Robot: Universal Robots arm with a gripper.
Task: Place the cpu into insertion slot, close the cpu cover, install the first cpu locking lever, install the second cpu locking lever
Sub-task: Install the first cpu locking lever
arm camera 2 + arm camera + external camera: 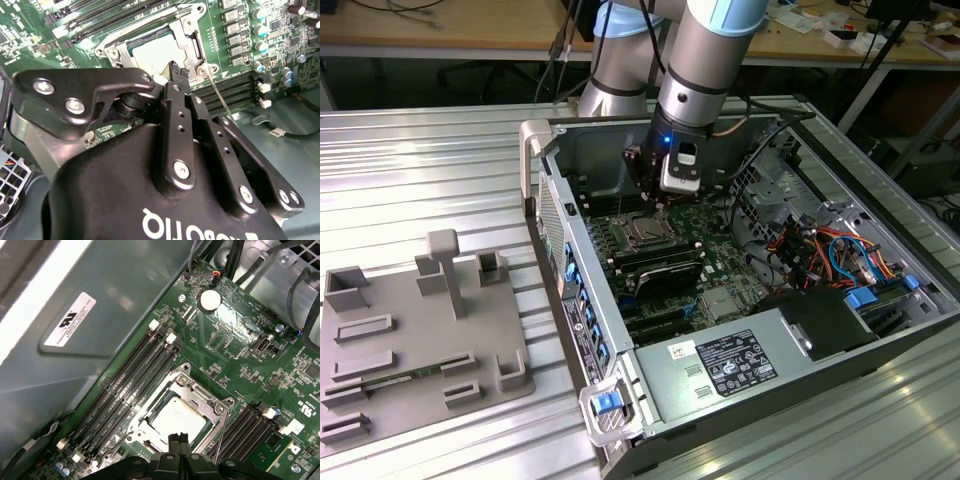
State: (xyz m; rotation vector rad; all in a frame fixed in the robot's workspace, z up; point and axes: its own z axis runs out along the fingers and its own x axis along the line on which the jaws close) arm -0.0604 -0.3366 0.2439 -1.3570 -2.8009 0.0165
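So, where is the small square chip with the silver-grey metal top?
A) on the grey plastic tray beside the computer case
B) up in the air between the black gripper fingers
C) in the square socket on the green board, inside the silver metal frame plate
C: in the first wrist view the chip lies flat inside the frame plate, with the gripper at its edge.

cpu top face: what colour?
Silver-grey, plain metal with no pattern. The cpu shows best in the first wrist view.
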